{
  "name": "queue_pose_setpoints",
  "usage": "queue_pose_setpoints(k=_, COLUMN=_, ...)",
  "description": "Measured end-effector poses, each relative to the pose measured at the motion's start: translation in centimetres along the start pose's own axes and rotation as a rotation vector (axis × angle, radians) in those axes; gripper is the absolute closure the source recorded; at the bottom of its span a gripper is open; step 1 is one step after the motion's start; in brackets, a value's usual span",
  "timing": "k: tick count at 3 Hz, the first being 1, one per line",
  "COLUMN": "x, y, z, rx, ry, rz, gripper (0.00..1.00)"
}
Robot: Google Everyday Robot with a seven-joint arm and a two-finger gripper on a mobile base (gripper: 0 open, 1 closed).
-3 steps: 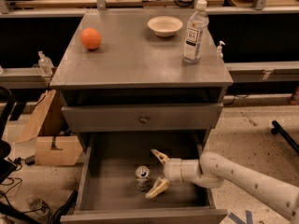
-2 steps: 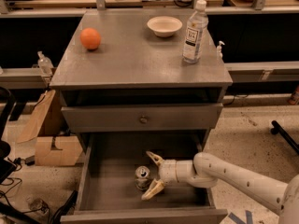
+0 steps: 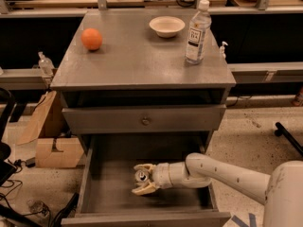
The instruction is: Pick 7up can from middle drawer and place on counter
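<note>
Two fingers (image 3: 146,167) of the gripper (image 3: 136,178), half open, have slid left and now straddle the 7up can (image 3: 140,175), upright in the middle drawer (image 3: 113,195). Closing is under way; counter (image 3: 137,63) placement pending.

Orange (image 3: 92,39), bowl (image 3: 166,26), bottle (image 3: 197,32) (perhaps water)

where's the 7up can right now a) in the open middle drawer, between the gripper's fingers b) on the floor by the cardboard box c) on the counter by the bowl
a: the 7up can stands on the middle drawer floor, with the half-open gripper straddling it.
</note>
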State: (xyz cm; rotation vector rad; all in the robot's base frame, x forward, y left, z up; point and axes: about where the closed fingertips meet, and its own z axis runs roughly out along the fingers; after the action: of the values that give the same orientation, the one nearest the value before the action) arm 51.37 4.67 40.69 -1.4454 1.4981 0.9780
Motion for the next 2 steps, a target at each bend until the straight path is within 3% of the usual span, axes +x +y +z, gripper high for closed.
queue_pose_setpoints(k=1, x=-0.7, y=-0.1, z=-0.2, rx=0.022, ry=0.017, rz=0.029, gripper=0.72)
queue_pose_setpoints(k=2, x=-6.6, y=-0.5, z=-4.8, rx=0.138, ry=0.032, rz=0.078, gripper=0.99)
